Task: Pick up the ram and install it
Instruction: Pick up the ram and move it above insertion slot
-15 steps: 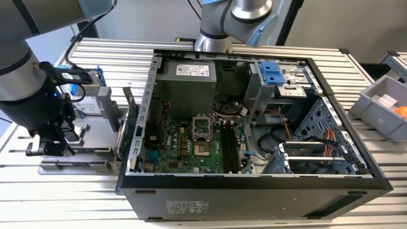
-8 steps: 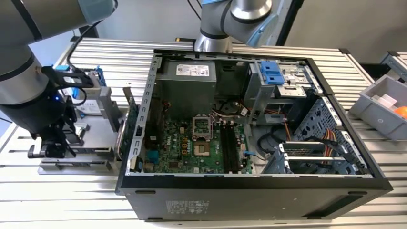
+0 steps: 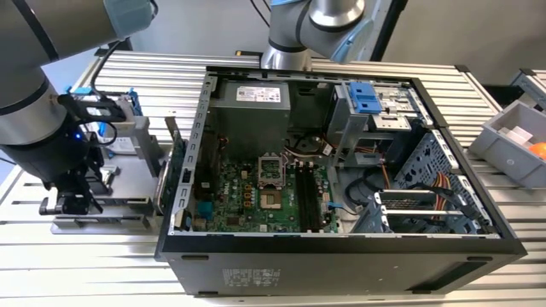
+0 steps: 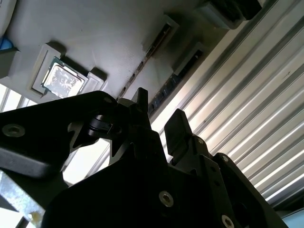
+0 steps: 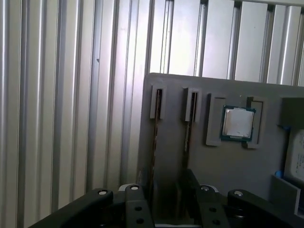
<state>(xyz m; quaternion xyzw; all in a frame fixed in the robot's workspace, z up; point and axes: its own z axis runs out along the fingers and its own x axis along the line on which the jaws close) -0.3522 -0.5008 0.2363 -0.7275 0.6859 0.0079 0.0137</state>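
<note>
Gripper (image 4: 159,116), jaws spread, hovers low over a grey tray (image 5: 228,166) on the exterior view's left of the open computer case (image 3: 341,256); the ram (image 5: 155,135) stands on edge in a tray slot, beside a second stick (image 5: 189,128)

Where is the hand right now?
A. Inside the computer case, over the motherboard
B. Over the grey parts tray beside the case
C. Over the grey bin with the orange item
B: in the exterior view the hand hangs over the grey parts tray, which lies at the exterior view's left of the open computer case.
</note>
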